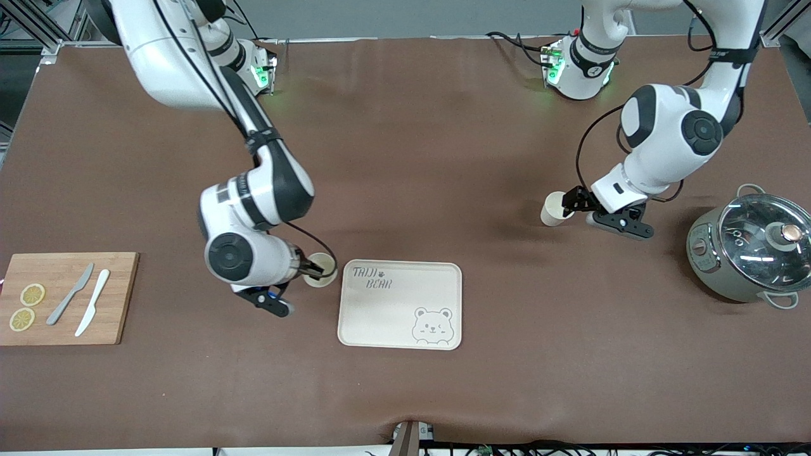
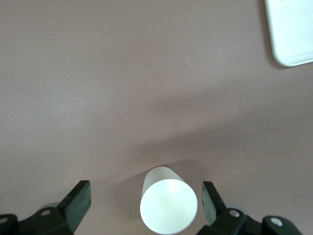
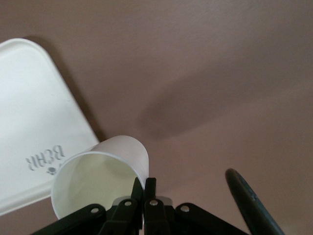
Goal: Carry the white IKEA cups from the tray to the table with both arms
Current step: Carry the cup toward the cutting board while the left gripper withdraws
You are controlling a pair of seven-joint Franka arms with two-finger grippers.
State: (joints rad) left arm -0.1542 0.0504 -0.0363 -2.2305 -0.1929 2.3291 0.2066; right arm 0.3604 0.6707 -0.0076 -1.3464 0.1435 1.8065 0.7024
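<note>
One white cup [image 1: 322, 268] is beside the beige bear tray [image 1: 400, 305], by the tray's corner toward the right arm's end. My right gripper [image 1: 312, 271] is shut on its rim; in the right wrist view the fingers [image 3: 145, 184] pinch the wall of the cup [image 3: 98, 178], one inside and one outside, with the tray [image 3: 34, 142] close by. The other white cup [image 1: 556, 208] stands on the table toward the left arm's end. My left gripper [image 1: 570, 204] is open well above it; in the left wrist view [image 2: 145, 190] the cup [image 2: 168, 206] shows between the spread fingers, touching neither.
A grey lidded pot [image 1: 751, 250] stands at the left arm's end of the table. A wooden cutting board [image 1: 66, 297] with two knives and lemon slices lies at the right arm's end. The tray's corner shows in the left wrist view [image 2: 293, 34].
</note>
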